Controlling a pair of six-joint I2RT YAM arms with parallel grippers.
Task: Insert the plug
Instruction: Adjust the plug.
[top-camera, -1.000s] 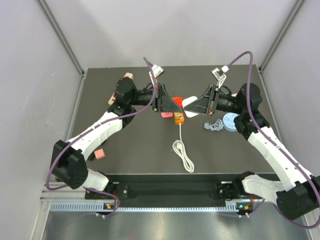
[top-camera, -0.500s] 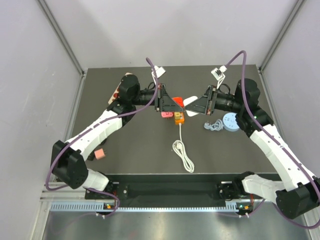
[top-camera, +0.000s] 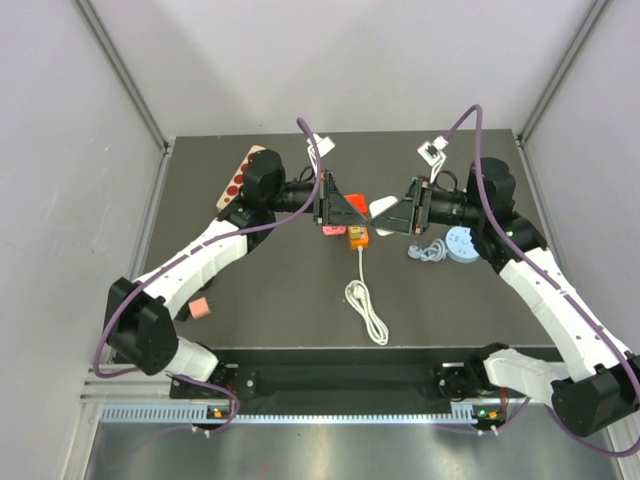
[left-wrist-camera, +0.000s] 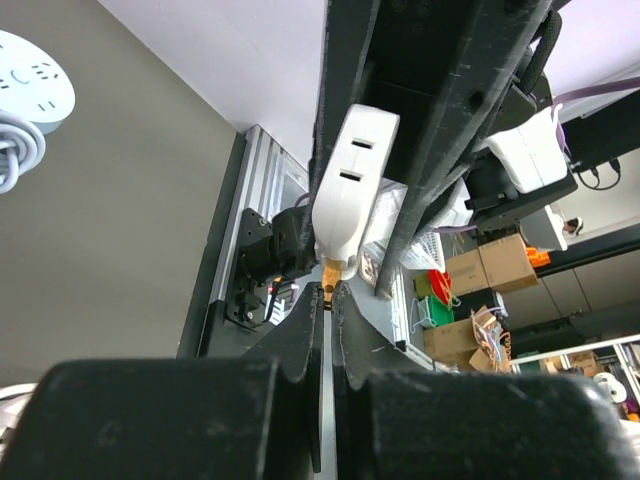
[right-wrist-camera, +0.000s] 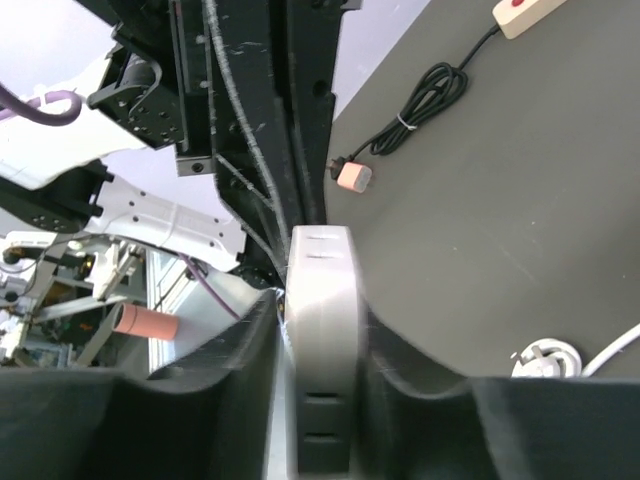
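In the top view my two grippers meet tip to tip above the orange power strip (top-camera: 357, 238). A white slotted adapter block (right-wrist-camera: 322, 330) stands between the fingers of my right gripper (right-wrist-camera: 320, 300), with a thin gap on each side. My left gripper (left-wrist-camera: 328, 290) is shut on the brass prong (left-wrist-camera: 328, 272) that sticks out of that white block (left-wrist-camera: 345, 190). The red plug (top-camera: 358, 200) shows just behind the left gripper (top-camera: 358, 213) and the right gripper (top-camera: 380, 220). It is partly hidden, and neither wrist view shows it.
The strip's white cable (top-camera: 368, 310) runs toward the near edge. A pink block (top-camera: 333, 230) lies beside the strip. A round pale-blue socket hub (top-camera: 462, 243) with a coiled grey cord (top-camera: 428, 250) sits on the right. On the left lie a red-dotted board (top-camera: 240, 178) and a small pink block (top-camera: 200, 307).
My left jaws have closed onto the brass prong. My right fingers have eased apart from the white block. Both wrists have shifted slightly, which uncovers the red-dotted board.
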